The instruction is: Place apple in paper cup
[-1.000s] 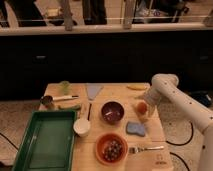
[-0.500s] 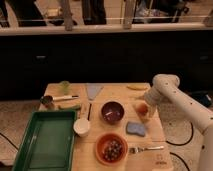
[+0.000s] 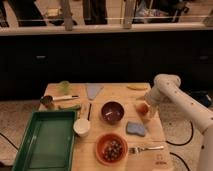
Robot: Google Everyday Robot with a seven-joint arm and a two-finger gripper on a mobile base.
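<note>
The apple (image 3: 142,108), small and orange-red, rests on the wooden table (image 3: 118,95) near its right edge. My gripper (image 3: 146,103) hangs right over it, at the end of the white arm that reaches in from the right; it stands open, and I cannot tell whether it touches the fruit. The paper cup (image 3: 82,127), small and white, stands upright to the left of centre beside the green tray. Cup and apple are far apart, with the dark purple bowl between them.
A dark purple bowl (image 3: 112,111) sits mid-table, with an orange bowl of food (image 3: 112,147) in front of it. A blue sponge (image 3: 135,128) and a fork (image 3: 147,148) lie front right. A green tray (image 3: 45,142) fills the left. A translucent green cup (image 3: 64,86) and a yellow piece (image 3: 136,87) sit at the back.
</note>
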